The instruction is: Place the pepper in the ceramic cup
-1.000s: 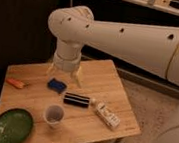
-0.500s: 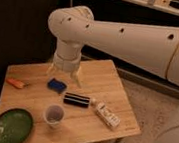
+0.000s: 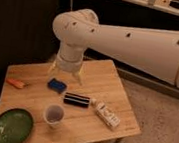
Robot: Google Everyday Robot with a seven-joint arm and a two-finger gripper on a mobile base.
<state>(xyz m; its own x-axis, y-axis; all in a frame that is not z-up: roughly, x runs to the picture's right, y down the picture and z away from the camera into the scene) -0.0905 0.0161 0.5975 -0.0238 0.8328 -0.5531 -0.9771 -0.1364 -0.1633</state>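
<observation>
The pepper (image 3: 16,82), small and orange-red, lies near the left edge of the wooden table (image 3: 106,83). Toward the front stands the ceramic cup (image 3: 53,115), white, upright and empty as far as I can see. My gripper (image 3: 65,75) hangs from the big white arm over the back middle of the table, just behind a blue block (image 3: 57,85). Its two pale fingers are spread apart with nothing between them. It is well to the right of the pepper and behind the cup.
A green plate (image 3: 11,126) sits at the front left corner. A black bar (image 3: 76,100) lies behind the cup and slightly to its right, and a white bottle-like object (image 3: 106,115) lies further right. Dark shelving stands behind the table; speckled floor to the right.
</observation>
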